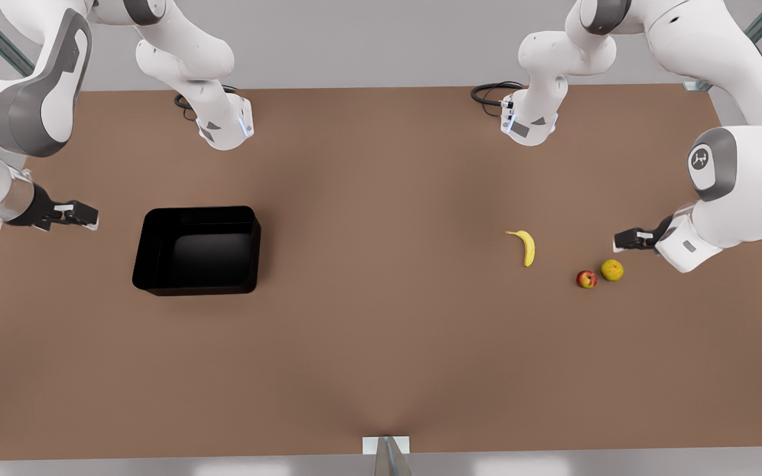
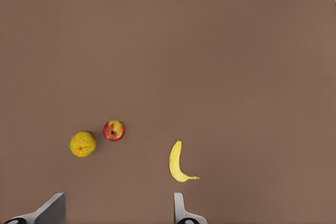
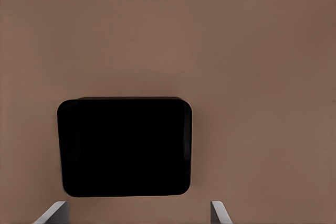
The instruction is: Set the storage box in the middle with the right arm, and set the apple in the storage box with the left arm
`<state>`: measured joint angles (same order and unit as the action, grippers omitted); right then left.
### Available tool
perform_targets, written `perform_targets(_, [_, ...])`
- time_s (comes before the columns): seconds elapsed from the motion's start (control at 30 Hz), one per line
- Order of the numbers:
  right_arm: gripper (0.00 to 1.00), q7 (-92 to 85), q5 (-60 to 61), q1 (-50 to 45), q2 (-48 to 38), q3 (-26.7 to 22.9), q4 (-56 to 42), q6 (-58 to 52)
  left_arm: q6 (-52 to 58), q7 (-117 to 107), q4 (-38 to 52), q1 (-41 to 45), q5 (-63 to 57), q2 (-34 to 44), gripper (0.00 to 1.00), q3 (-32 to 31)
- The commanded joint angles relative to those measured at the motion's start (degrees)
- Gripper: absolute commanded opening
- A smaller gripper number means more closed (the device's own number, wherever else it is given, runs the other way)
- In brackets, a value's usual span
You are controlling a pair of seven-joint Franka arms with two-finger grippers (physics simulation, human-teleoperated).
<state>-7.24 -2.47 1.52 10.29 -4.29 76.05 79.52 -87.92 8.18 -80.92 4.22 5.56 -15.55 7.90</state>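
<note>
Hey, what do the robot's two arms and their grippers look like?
Both arms are glossy white with rounded grey joint caps; one cap bears a small white logo. Black cable loops sit at their bases. The left gripper and right gripper are black, with pale grey fingers.

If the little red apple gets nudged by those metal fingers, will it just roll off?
Probably: the apple is round and lies loose on the flat table. It may bump the yellow-green fruit close beside it. Its smooth skin looks somewhat slippery for the open left gripper.

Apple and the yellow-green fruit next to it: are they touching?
Apart. The left wrist view shows a strip of bare table between the apple and the yellow-green fruit; the front view shows them close together.
</note>
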Motion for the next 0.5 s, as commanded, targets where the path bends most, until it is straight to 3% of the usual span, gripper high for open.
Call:
perform_targets(0.0, [1.0, -3.04, -0.08, -0.02, -0.09, -0.02, -0.03, 1.34, -1.55, 2.45, 0.06, 0.0, -0.02, 0.08, 1.0, 0.01])
perform_targets(0.03, [1.0, -2.86, -1.04, -0.28, 0.34, -0.02, -0.03, 0.82, -1.55, 2.45, 0.06, 0.0, -0.02, 0.17, 1.0, 0.01])
perform_targets(0.1, [1.0, -3.39, -5.26, 2.26, 0.43, -0.28, 9.54, 3.18, -1.46, 2.45, -0.02, 0.0, -0.02, 0.17, 1.0, 0.01])
perform_targets(0.17, [1.0, -3.13, -6.14, 2.35, -2.12, -2.39, 24.39, 16.62, -1.38, 2.45, -0.02, 0.0, -0.02, 0.08, 1.0, 0.01])
perform_targets(0.23, [1.0, -2.87, -6.06, 3.4, -1.94, -3.27, 37.41, 37.46, -1.11, 2.36, -0.02, 0.0, -0.02, 0.08, 1.0, 0.01])
perform_targets(0.37, [1.0, -2.78, -5.44, 3.58, -1.15, -3.71, 46.99, 53.36, -1.2, 2.36, -0.02, 0.0, -0.02, 0.08, 1.0, 0.01])
perform_targets(0.47, [1.0, -2.69, -5.18, 3.58, 0.08, -4.24, 50.07, 58.47, -1.11, 2.45, -0.02, 0.0, -0.02, 0.08, 1.0, 0.01])
